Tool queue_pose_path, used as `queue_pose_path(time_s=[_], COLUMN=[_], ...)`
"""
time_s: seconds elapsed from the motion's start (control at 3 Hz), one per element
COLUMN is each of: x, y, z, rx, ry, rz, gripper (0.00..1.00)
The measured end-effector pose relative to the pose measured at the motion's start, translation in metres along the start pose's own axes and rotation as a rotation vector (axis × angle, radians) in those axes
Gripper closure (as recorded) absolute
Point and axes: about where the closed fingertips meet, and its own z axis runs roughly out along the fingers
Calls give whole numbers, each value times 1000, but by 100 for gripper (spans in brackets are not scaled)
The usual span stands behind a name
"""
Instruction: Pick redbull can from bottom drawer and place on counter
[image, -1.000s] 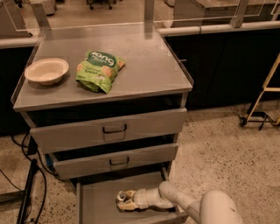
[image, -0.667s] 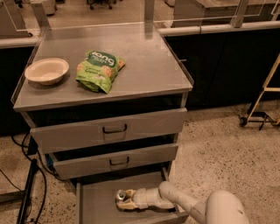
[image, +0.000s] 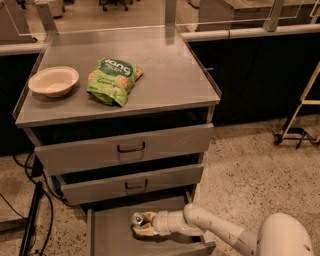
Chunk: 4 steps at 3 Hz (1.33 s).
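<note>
The hand (image: 142, 229) is down inside the bottom drawer (image: 107, 236), and the redbull can (image: 137, 218) sits right at its tip on the far-left side. Only the can's shiny top shows, since the hand covers its body. The hand is clasped on the can. The pale arm (image: 212, 231) runs back to the right and is cut off by the lower edge. The drawer's front is also partly cut off there. Its rear lies in shadow under the middle drawer (image: 130, 184), which overhangs close above the hand, with the top drawer (image: 125, 148) higher still. Bare drawer floor lies left of the hand. Far above, the surface (image: 170, 75) has open steel toward its right rim, with a green snack bag (image: 114, 80) and a bowl (image: 53, 81) to the left.
</note>
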Motion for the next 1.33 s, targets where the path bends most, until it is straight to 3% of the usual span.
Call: queue_pose_path(time_s=[0.33,1.0,1.33], x=[0,-45,-45], y=[0,19,18], z=[0,-58,-57], rx=[0,70,70], ry=[0,34,33], rz=[0,-15,-15], gripper=[100,100,100])
